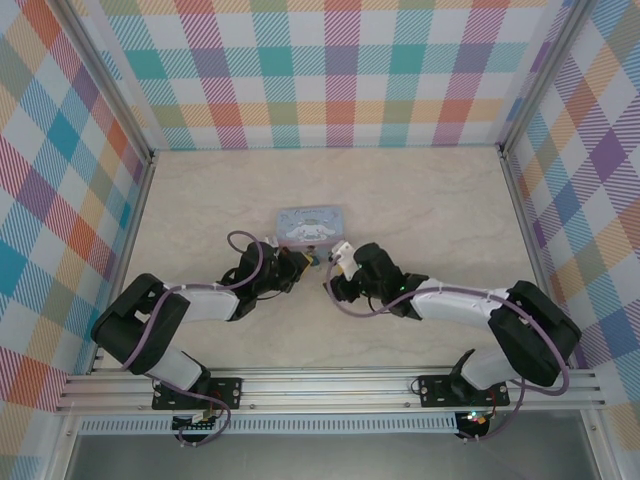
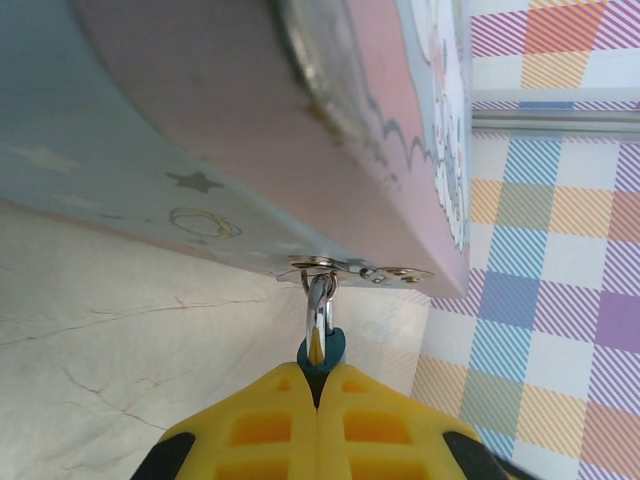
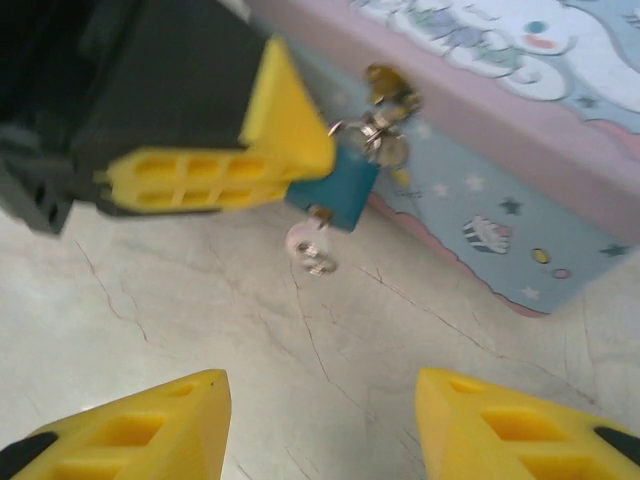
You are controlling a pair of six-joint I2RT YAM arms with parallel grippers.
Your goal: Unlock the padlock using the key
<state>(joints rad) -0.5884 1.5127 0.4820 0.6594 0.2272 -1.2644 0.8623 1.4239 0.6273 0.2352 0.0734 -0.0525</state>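
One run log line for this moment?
left end effector: shut on padlock; right end effector: open; key: hangs under padlock; padlock: on tin hasp

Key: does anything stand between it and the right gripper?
Nothing visible does. The open right gripper faces the key across the tabletop; the key hangs under the padlock, which the left gripper pinches.

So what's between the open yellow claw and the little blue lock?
In the right wrist view: bare table, then the key hanging under the padlock, facing the right gripper.
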